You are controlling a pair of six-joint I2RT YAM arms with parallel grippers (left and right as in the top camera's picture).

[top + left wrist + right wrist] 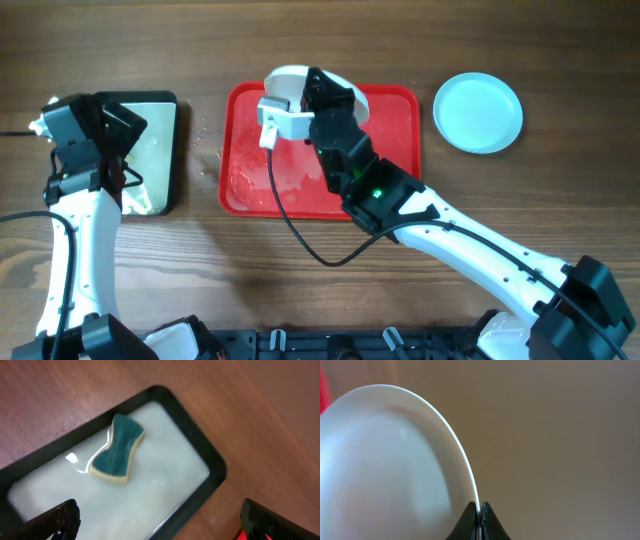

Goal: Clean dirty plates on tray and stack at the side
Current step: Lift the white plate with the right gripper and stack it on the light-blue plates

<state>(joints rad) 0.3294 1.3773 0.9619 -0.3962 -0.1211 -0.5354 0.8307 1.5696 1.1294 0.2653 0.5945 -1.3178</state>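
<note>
The right wrist view shows the right gripper (479,510) pinching the thin rim of the glossy white plate (385,460) over the far edge of the red tray (395,150), while one turquoise plate (478,112) lies beside it on the wooden table (200,280), and the left gripper (160,519) gapes above one hourglass-shaped green sponge (117,450) in the milky black-rimmed pan (190,430).

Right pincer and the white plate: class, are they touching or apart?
Touching. The right wrist view shows the right pincer clamped on the rim of the white plate.
</note>
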